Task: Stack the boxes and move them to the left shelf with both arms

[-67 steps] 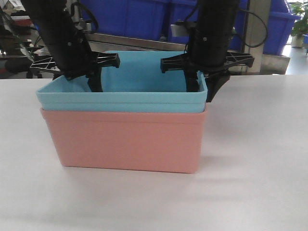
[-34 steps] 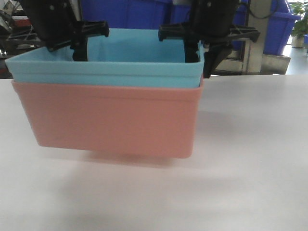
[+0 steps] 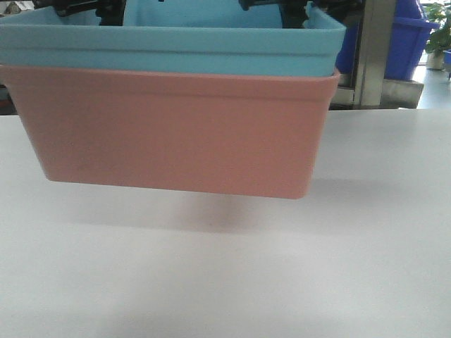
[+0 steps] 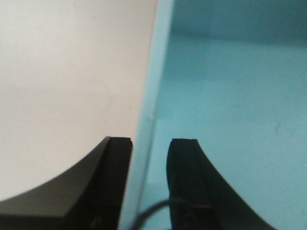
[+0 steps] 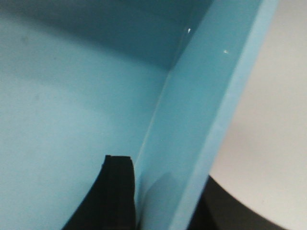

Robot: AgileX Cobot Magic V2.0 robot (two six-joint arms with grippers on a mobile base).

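Note:
The two boxes hang nested above the white table (image 3: 380, 246), the turquoise box (image 3: 169, 53) inside the salmon pink box (image 3: 176, 134), with a shadow on the table beneath. My left gripper (image 4: 151, 143) is shut on the stack's left wall, one finger (image 4: 184, 182) inside the turquoise box and one outside. My right gripper (image 5: 165, 184) is shut on the right wall, its inner finger (image 5: 115, 191) against the turquoise side. In the front view only slivers of the left gripper (image 3: 84, 7) and right gripper (image 3: 296, 5) show at the top edge. The left shelf is out of view.
Dark blue crates (image 3: 412, 42) stand behind the table at the right, beside a steel post (image 3: 373, 49). A potted plant (image 3: 438, 28) sits at the far right. The lifted stack hides most of the background.
Both grippers have lifted the nested boxes off the table. The stack has risen and come closer to the camera, and the arms have mostly left the top of the frame.

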